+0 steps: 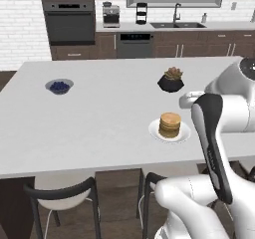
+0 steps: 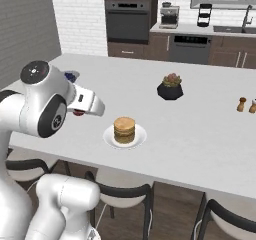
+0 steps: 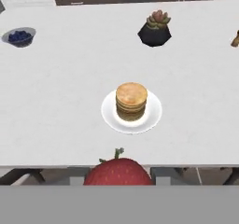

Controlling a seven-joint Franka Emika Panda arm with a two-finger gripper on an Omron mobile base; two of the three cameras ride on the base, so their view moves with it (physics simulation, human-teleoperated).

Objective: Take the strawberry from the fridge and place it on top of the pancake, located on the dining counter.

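The strawberry [image 3: 118, 172] is held in the end effector [image 3: 118, 181], its red top and green stalk seen at the lower edge of the hand view. Straight ahead of the end effector, well apart, the pancake [image 3: 131, 101] is stacked on a white plate [image 3: 109, 113] on the bench [image 3: 56, 106]. Farther ahead are set a potted succulent [image 3: 154, 29] and, off to the left, a bowl of blueberries [image 3: 19, 36].

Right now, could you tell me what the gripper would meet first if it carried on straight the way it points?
Probably the short golden-brown pancake stack on its small white plate; depth is unclear, so it might reach the white-topped dining counter first.
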